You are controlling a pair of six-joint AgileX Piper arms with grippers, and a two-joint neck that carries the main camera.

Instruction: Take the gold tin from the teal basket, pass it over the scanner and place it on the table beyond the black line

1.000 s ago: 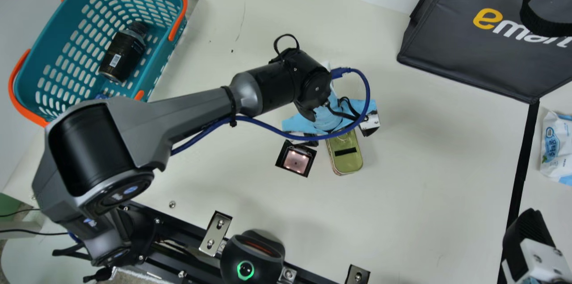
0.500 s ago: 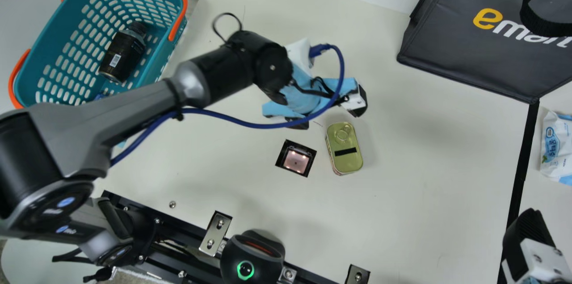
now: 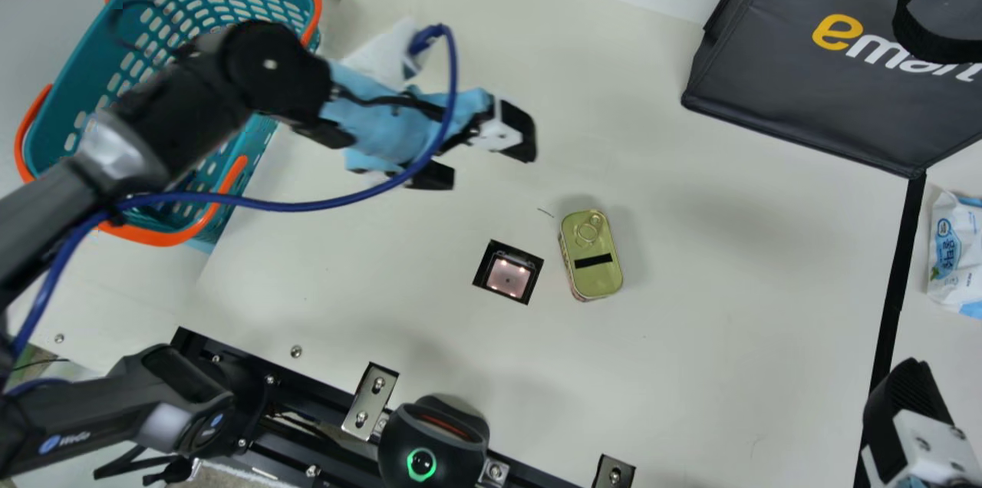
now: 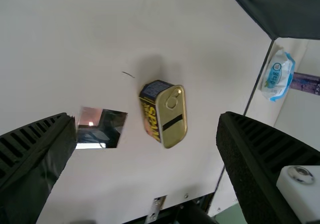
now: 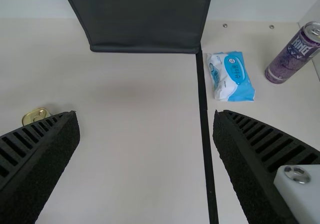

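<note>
The left gripper (image 3: 485, 156) hung over the table (image 3: 713, 365), between the teal basket (image 3: 165, 236) and the gold tin (image 3: 592, 275). Its ribbed fingers stood wide apart and held nothing, as its wrist view made plain. The right gripper (image 3: 909, 415), at the main view's lower right corner, was cut off by the edge there; its own wrist view showed both fingers, spread wide with nothing between them.

The gold tin sat on the table just beside the scanner window (image 3: 508, 277), on the basket's side of the black line (image 3: 894, 288) and well short of it. From the main view came its lid, facing up, with a ring pull and a black strip; the left wrist view added a dark printed side with yellow lettering.

Farther out, the left arm (image 3: 180, 108) crossed above the basket and hid part of its inside from the main view. A dark bag (image 3: 813, 81) stood at the table's far side, one corner by the line's end. Past the line lay a white and blue packet (image 3: 955, 254), and the right wrist view gave a purple can (image 5: 292, 56) near it.
</note>
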